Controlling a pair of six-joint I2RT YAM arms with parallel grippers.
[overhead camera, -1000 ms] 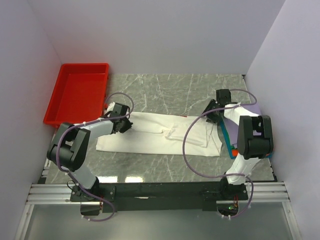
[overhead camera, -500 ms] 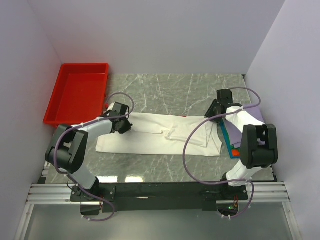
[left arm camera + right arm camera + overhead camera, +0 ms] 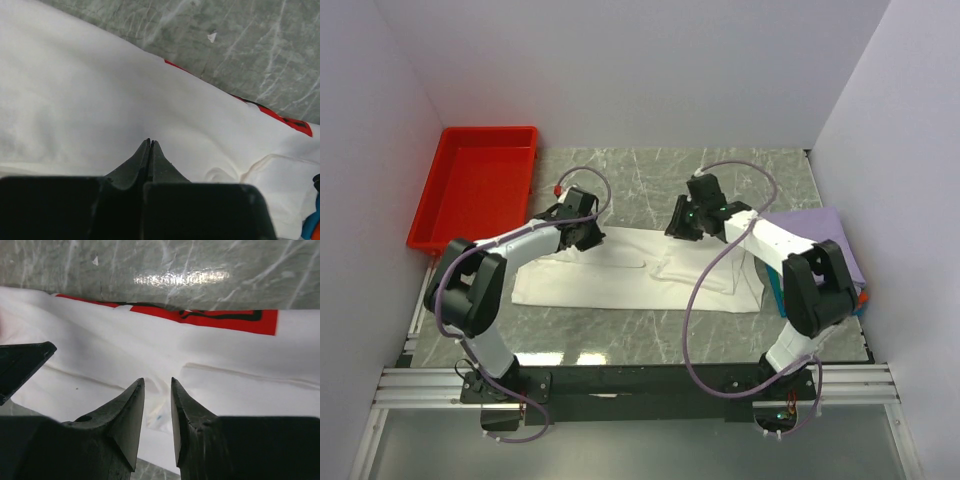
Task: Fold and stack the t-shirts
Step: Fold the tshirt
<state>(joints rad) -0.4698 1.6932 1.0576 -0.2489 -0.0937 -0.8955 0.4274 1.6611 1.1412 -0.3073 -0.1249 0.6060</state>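
Observation:
The large white t-shirt (image 3: 620,275) lies folded into a long strip across the table. A sliver of its red print (image 3: 225,320) shows along the far edge. My left gripper (image 3: 585,232) sits over the strip's far left part. Its jaws (image 3: 150,141) are shut, tips together, with no cloth seen between them. My right gripper (image 3: 682,222) hovers over the far edge near the middle. It (image 3: 157,382) is open, with a narrow gap and white cloth below it. At the right lies a folded stack with a lavender shirt (image 3: 820,240) on top and a teal edge (image 3: 775,290) beneath.
A red plastic tray (image 3: 475,195) stands at the far left, partly off the marble table (image 3: 650,175). White walls close in the back and both sides. Purple cables loop over both arms.
My right gripper has swung left from the folded stack to the white shirt's far edge, its jaws narrowing. My left gripper has shifted right and farther back along that edge.

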